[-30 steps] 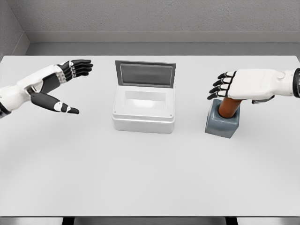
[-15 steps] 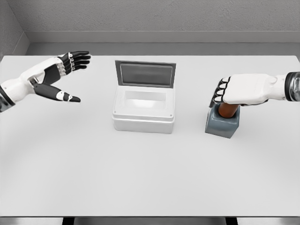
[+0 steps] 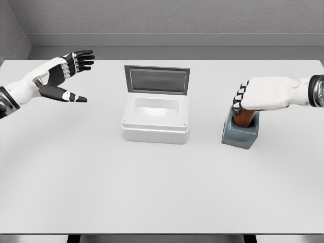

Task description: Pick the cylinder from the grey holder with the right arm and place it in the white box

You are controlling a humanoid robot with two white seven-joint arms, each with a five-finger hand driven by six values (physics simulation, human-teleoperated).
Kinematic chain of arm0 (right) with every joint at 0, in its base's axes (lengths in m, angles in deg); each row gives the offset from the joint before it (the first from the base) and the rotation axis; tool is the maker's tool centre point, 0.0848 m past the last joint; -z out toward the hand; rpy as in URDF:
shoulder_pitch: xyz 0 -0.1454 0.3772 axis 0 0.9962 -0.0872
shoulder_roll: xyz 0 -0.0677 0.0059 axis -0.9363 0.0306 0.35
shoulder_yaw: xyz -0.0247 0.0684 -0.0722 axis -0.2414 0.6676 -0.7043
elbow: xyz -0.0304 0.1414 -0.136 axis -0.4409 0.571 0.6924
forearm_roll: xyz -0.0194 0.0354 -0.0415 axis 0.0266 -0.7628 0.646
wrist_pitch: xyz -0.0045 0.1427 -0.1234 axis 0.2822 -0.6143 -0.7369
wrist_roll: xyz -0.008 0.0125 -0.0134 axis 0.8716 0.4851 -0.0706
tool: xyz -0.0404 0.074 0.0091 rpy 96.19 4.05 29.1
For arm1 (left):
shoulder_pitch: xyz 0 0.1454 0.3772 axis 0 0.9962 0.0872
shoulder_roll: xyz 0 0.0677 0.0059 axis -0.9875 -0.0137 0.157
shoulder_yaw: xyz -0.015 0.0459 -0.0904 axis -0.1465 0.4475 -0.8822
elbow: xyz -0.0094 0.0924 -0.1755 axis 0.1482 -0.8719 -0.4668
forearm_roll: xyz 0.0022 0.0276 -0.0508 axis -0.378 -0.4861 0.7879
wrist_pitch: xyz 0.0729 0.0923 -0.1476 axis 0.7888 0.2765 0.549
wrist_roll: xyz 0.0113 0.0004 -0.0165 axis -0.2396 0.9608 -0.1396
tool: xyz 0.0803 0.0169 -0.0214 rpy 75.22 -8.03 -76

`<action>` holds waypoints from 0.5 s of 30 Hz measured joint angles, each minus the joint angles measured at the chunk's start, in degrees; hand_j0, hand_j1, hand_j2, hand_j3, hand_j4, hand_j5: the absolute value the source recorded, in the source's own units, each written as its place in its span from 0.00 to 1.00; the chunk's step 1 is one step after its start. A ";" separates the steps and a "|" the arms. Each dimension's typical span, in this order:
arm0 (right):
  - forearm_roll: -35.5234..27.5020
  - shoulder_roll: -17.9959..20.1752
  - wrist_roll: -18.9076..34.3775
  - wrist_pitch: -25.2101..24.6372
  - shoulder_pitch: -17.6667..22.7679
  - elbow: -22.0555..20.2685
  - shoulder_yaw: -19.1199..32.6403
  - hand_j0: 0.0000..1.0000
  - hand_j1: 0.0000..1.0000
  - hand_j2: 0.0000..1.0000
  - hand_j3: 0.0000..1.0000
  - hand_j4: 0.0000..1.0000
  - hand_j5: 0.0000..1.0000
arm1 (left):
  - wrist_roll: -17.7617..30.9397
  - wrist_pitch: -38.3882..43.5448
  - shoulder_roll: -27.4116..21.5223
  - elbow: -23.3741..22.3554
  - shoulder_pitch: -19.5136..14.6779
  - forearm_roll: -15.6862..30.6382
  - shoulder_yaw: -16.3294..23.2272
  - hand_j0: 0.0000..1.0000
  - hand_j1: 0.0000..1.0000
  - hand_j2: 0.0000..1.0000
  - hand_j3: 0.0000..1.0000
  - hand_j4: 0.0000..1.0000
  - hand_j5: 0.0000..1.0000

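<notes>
I see box [image 3: 155, 120] mid-tabletop [image 3: 162, 192], lid up behind it | holder [image 3: 240, 131] to its right, cylinder [image 3: 244, 116] standing in it | right hand [image 3: 260, 95] on cylinder's top | left hand [image 3: 58, 80] far left of box, above tabletop

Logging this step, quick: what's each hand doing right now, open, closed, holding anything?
Left hand: open, fingers spread, holding nothing.
Right hand: shut on the cylinder, which sits in the grey holder.

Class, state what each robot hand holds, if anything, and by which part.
Right hand: curled around the cylinder's upper end, still in the grey holder. Left hand: open, holding nothing.
</notes>
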 measured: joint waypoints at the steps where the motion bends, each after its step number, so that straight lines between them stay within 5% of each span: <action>1: -0.03 0.04 0.00 0.00 -0.35 -0.09 0.00 0.55 0.55 0.55 0.55 0.55 0.55 | 0.00 -0.01 0.02 -0.13 0.00 0.01 0.02 1.00 1.00 1.00 1.00 1.00 1.00; 15: -0.53 1.02 0.01 0.01 -2.90 -1.15 0.03 0.54 0.54 0.54 0.54 0.54 0.54 | 0.00 0.06 0.18 -2.45 -1.23 0.09 0.11 1.00 1.00 1.00 1.00 1.00 1.00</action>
